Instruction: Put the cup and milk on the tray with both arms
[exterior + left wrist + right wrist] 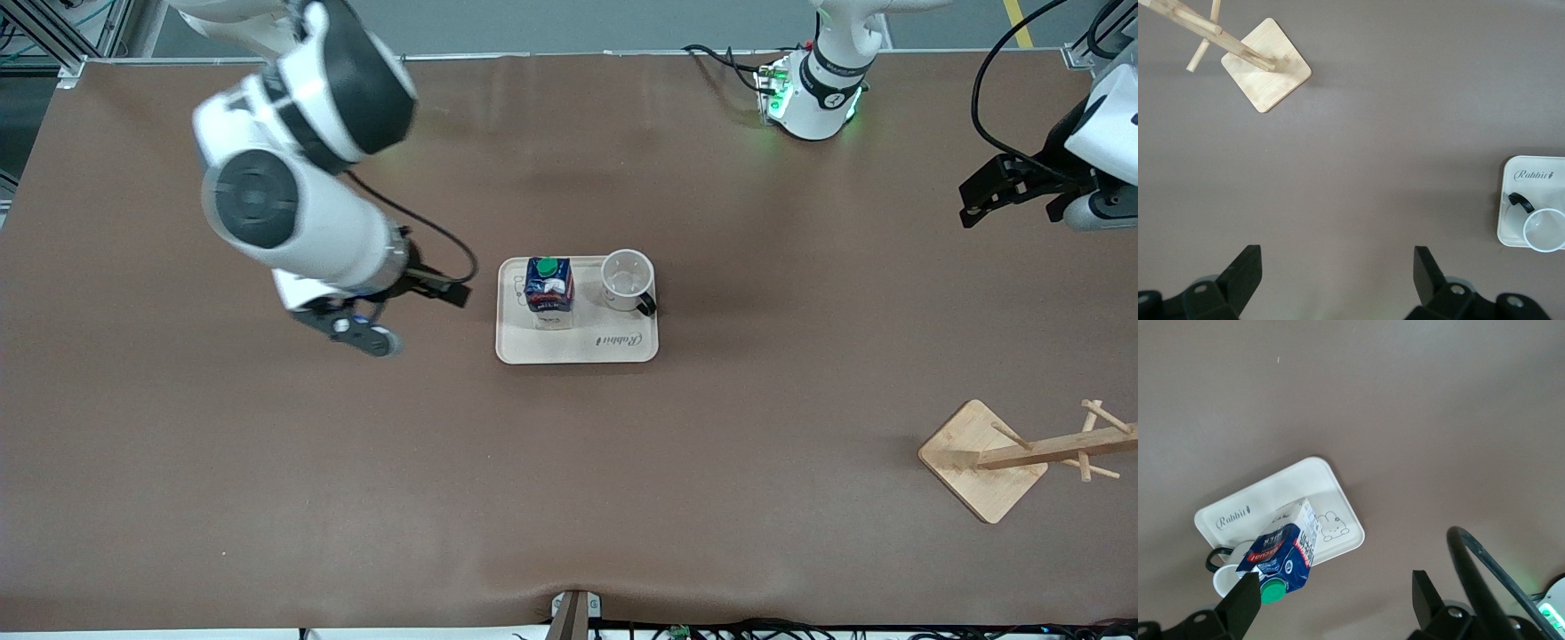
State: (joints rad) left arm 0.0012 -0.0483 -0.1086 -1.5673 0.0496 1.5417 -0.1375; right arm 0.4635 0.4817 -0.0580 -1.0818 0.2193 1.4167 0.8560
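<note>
Both task items already stand upright on the tray (pixel 578 348): the milk (pixel 548 286) toward the right arm's end, the cup (pixel 627 279) beside it, handle toward the camera. The right gripper (pixel 391 313), empty with fingers spread, is moving high above the table, off to one side of the tray; the left gripper (pixel 1337 283), also spread, waits well apart.
</note>
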